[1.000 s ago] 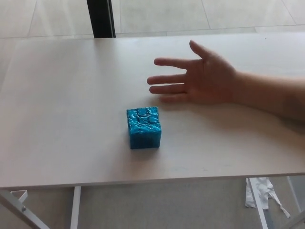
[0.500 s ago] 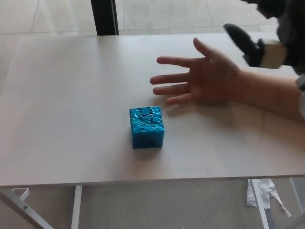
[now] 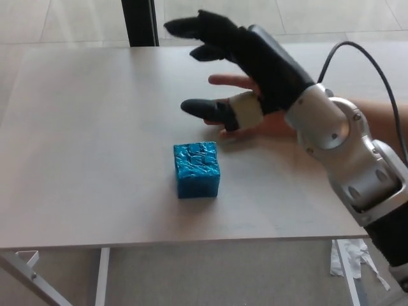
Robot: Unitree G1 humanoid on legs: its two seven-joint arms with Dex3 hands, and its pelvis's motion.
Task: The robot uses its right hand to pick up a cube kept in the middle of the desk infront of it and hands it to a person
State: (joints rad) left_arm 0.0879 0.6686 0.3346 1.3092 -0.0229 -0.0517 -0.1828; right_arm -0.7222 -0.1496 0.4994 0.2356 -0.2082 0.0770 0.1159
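With its fingers spread and empty, the right hand [image 3: 239, 60] hovers above and beyond the blue cube [image 3: 196, 169], which sits mid-table [image 3: 76, 159]. Behind it, a person's open hand [image 3: 255, 121] rests palm-up, presumably awaiting the handover.

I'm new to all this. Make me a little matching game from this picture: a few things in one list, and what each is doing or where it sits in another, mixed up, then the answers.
Things:
1. crinkled blue foil-wrapped cube
2. robot's black right hand
3. person's bare open hand
4. pale wooden desk

States:
A. lies palm up, mostly hidden behind the robot's arm
B. carries the cube
C. sits untouched near the desk's middle
D. open above the desk, fingers spread

Pairs: 1-C, 2-D, 3-A, 4-B
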